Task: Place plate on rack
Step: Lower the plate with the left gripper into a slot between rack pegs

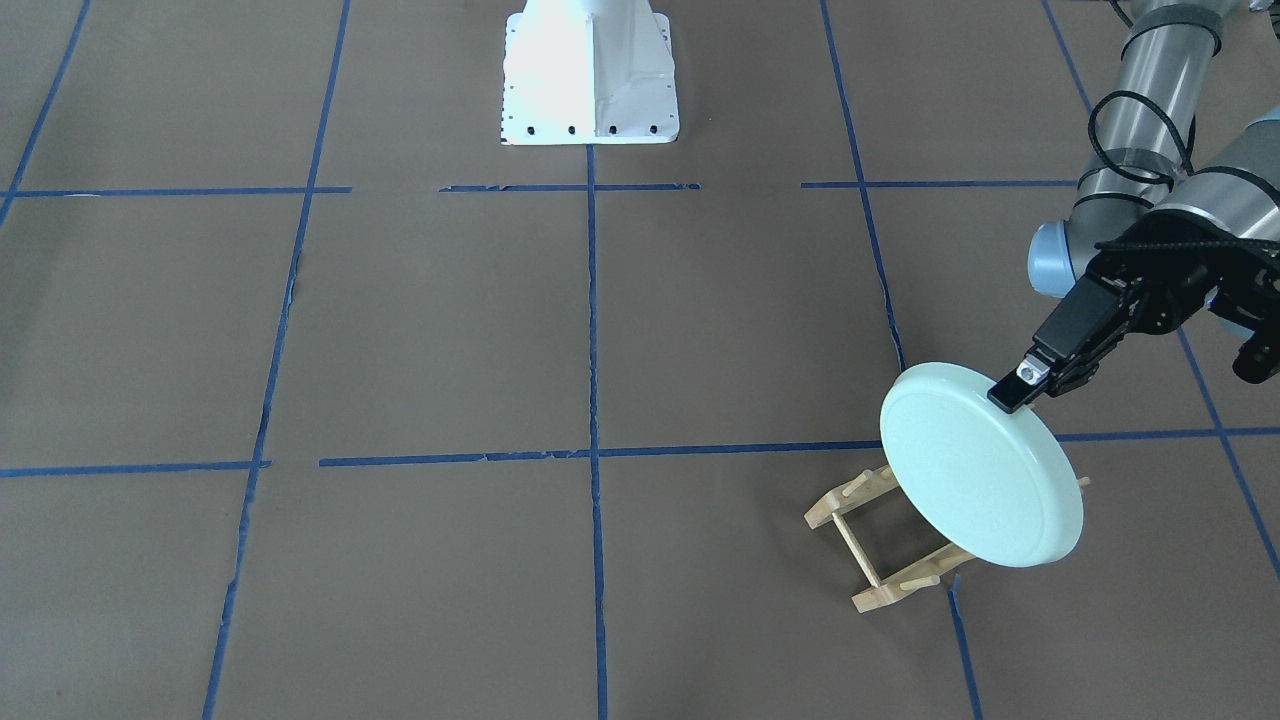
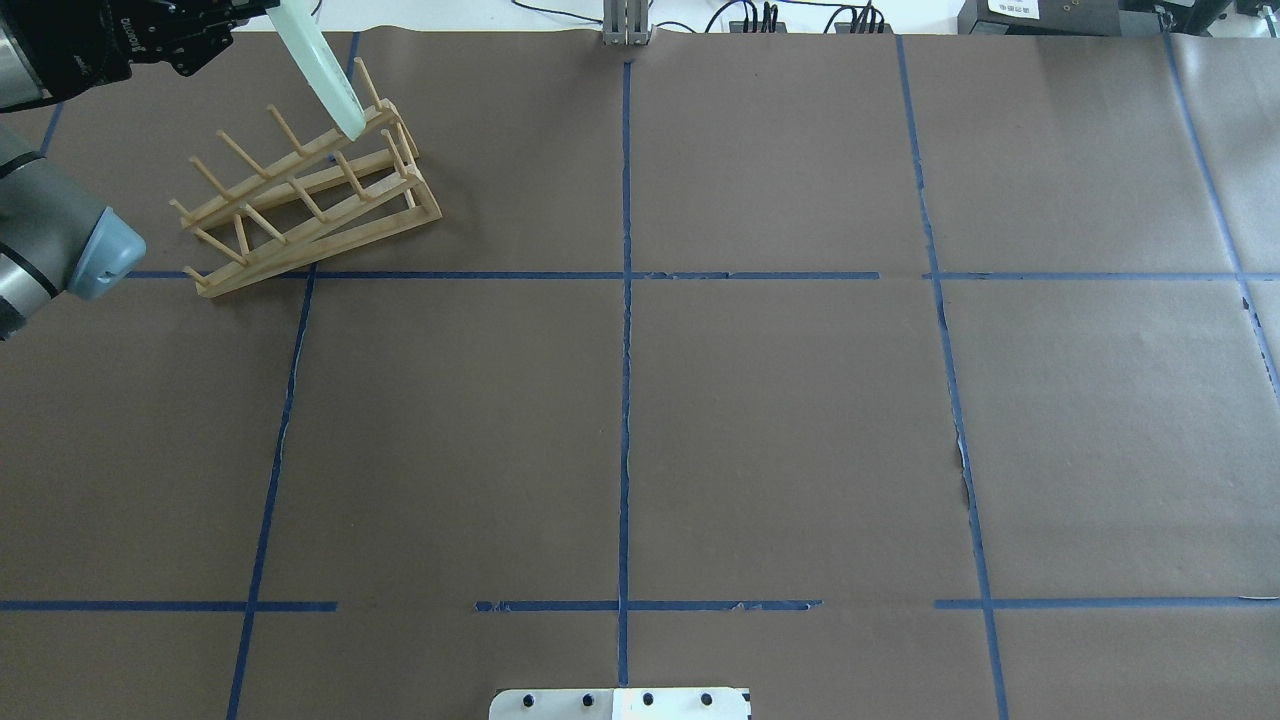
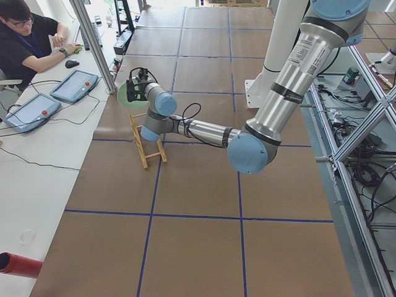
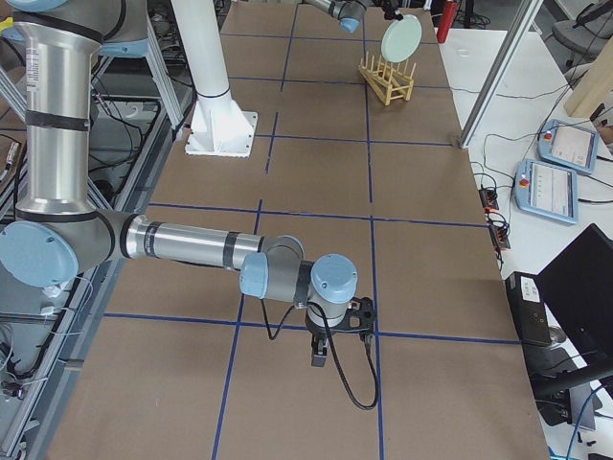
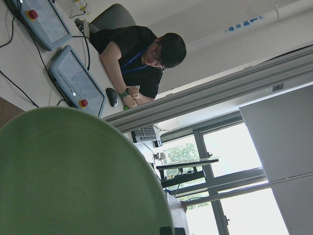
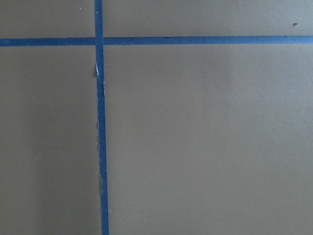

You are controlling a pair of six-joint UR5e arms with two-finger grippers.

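The pale mint-green plate (image 1: 980, 465) is tilted steeply on edge, plain underside toward the front-facing camera. My left gripper (image 1: 1018, 388) is shut on its upper rim. The plate hangs over the light-wood rack (image 1: 880, 545). In the overhead view the plate (image 2: 322, 72) is edge-on, its lower edge among the pegs at the far end of the rack (image 2: 310, 195); I cannot tell whether it touches. The plate fills the lower left of the left wrist view (image 5: 73, 176). My right gripper (image 4: 321, 356) shows only in the exterior right view, low over the paper; I cannot tell its state.
The white robot pedestal (image 1: 590, 75) stands at the table's middle back. Blue tape lines (image 2: 626, 300) cross the brown paper. An operator (image 3: 25, 37) sits at a side table with control tablets (image 3: 74, 85) beyond the rack. The right wrist view shows only paper (image 6: 205, 147).
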